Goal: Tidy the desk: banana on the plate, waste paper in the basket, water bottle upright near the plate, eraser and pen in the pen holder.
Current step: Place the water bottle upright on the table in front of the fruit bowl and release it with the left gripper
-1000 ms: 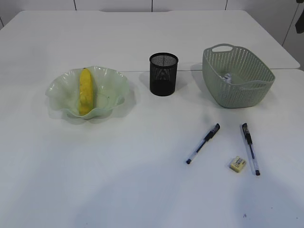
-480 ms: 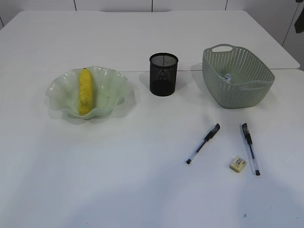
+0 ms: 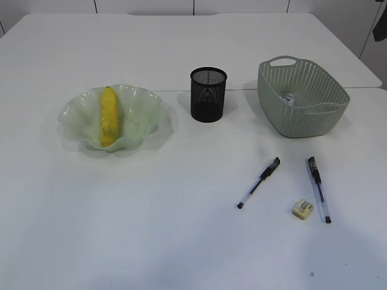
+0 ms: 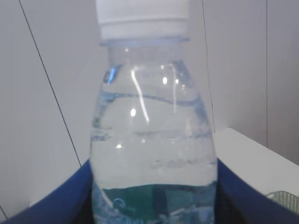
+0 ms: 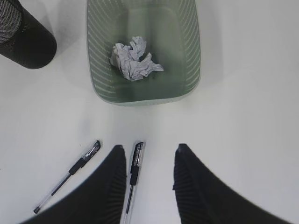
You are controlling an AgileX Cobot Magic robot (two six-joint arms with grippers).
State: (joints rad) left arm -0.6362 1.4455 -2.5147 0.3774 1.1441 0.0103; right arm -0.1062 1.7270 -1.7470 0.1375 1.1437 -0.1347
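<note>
Holding a clear plastic water bottle [image 4: 153, 140] with a white cap and teal label upright between its blue jaws, the left end effector [image 4: 153, 205] is closed part-way around the bottle's body; neither arm appears in the exterior view, so where the bottle hangs over the white desk [image 3: 151, 211] cannot be told. The wavy pale green plate [image 3: 75, 112] sits toward the desk's left edge with the yellow banana [image 3: 109, 115] already lying in it, its length running front to back. The sage green plastic basket [image 3: 275, 90] near the right edge holds the crumpled grey waste paper [image 5: 134, 59], and the black mesh pen holder [image 3: 208, 93] stands between plate and basket.

The right end effector [image 5: 149, 184] hangs empty with its black jaws partly apart, looking down at the desk. One clear pen with a black cap [image 5: 133, 179] lies directly beneath the gap, its long axis running almost parallel to the jaws rather than across them. A second similar pen [image 5: 67, 176] lies diagonally just to its left. The small yellow eraser [image 3: 302, 208] rests between the pens toward the front-right corner. The right arm is plainly nearer the pens, and a wrist turn would probably not be needed to close across the shaft.
</note>
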